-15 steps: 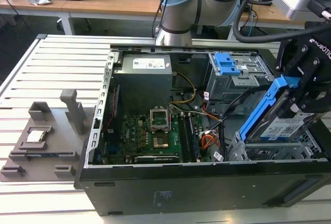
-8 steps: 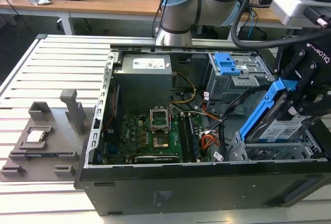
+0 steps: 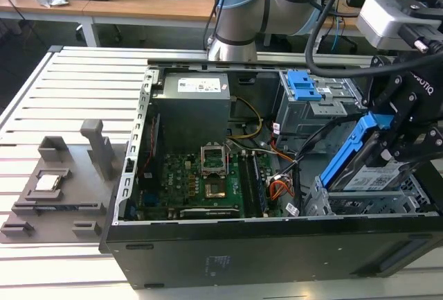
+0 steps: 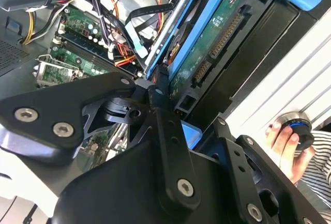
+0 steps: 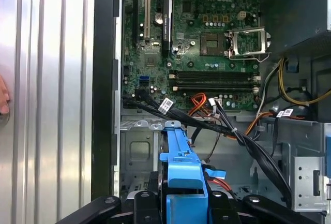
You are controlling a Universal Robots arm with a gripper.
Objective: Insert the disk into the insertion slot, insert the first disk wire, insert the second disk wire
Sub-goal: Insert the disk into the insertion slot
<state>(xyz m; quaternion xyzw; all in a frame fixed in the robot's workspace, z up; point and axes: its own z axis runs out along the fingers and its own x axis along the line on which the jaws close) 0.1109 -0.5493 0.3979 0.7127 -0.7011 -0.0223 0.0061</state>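
Disk (image 3: 367, 174): tilted just above the insertion slot (image 3: 317, 204), not yet seated. Left of the slot in the exterior view, loose orange and red wires (image 3: 279, 188), apart from the disk. Over the slot, long axis sloping down toward the bay, blue carrier edge uppermost. Right of that, gripper (image 3: 396, 142), jaws pinching the disk by its carrier sides. White printed label on the disk's face; wording not legible.

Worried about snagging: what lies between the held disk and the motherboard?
Black cables and orange-red wires cross between the disk and the motherboard, seen in the first wrist view.
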